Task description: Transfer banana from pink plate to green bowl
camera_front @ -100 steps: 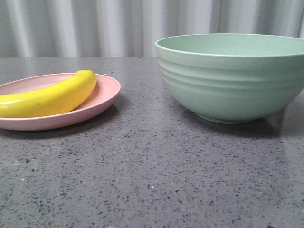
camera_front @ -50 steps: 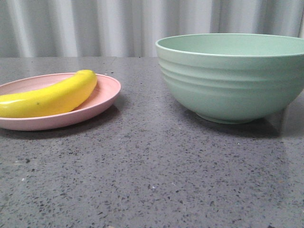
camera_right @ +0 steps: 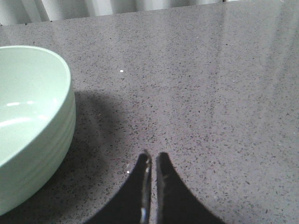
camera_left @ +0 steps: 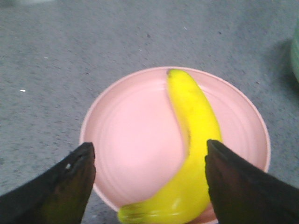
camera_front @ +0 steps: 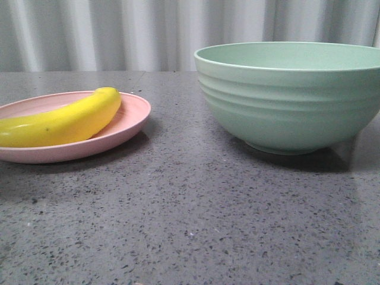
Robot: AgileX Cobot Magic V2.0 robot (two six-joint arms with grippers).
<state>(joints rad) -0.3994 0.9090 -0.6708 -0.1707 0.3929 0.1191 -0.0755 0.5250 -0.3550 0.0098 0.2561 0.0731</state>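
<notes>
left gripper (camera_left: 148, 161) spread wide, dark fingers (camera_left: 70, 179) at lower left and lower right corners of frame. right gripper (camera_right: 152, 161) pinched together, fingertips nearly touching at bottom centre, holding nothing.

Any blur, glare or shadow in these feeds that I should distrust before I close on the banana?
Left wrist view: the banana is smeared, its near end blurred; the pink plate looks soft too, and the open left claw is dark and featureless. Right wrist view: sharp, with the green bowl casting a broad shadow and pale streaks of glare inside the bowl. Front view: evenly lit, sharp.
</notes>
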